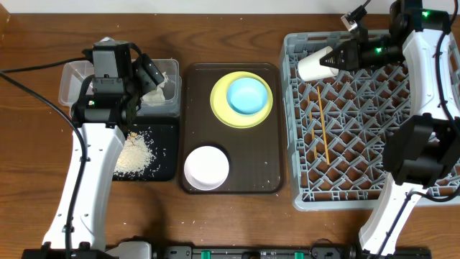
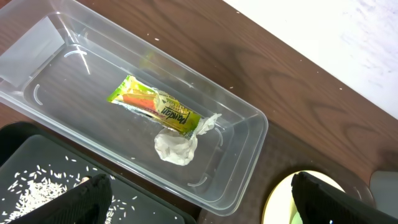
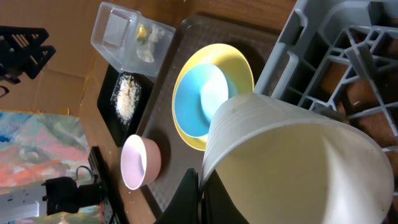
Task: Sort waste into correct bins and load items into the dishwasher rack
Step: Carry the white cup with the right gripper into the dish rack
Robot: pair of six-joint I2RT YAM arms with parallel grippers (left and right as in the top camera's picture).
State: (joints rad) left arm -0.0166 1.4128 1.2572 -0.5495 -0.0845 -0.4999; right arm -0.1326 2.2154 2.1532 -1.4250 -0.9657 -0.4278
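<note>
White cup (image 3: pixel 292 162) pinched at the rim in right hand (image 1: pixel 332 59), lying sideways over dishwasher rack's (image 1: pixel 289 122) far left corner: tip it mouth-down, seat between pegs, then release; left hand (image 1: pixel 149 75) hangs spread over clear tub (image 1: pixel 70 80)

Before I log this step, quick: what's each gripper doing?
Left gripper: open, empty, over the clear tub.
Right gripper: shut on the white cup.
</note>
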